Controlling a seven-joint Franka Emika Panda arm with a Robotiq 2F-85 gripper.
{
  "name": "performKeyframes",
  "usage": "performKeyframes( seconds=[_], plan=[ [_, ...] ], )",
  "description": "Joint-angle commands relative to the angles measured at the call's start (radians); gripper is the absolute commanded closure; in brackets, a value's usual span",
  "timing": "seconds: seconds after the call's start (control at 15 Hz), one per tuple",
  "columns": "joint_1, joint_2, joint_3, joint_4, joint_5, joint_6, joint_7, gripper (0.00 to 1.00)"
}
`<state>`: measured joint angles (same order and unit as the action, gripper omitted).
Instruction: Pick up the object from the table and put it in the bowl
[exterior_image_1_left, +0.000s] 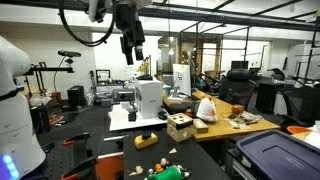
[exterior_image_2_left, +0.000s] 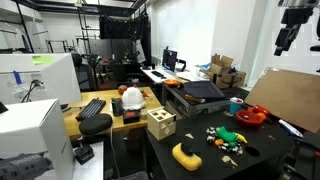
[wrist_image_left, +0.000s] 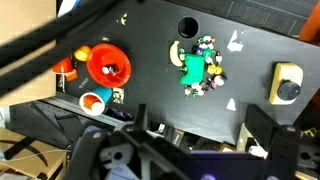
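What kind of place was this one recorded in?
Most likely a robotics lab in an office-style space: a keyboard and monitor sit among desk clutter, an office chair stands further back, and the black table carries toys and a red bowl.

Bright overhead ceiling lighting, window glare in exterior view; wrist view foreground blurred, low resolution.
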<state>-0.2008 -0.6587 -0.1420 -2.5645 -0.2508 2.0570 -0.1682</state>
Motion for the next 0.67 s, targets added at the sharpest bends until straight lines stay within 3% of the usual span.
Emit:
performKeyframes(
  seconds=[0.0, 0.6],
  plan=[
    [0.01, -0.001, -0.008, 0.002, -0.006, -0.004, 0.005, 0.0],
    [0.067, 0.102, 0.015, 0.014, 0.008, -0.005, 0.004, 0.0]
  ],
)
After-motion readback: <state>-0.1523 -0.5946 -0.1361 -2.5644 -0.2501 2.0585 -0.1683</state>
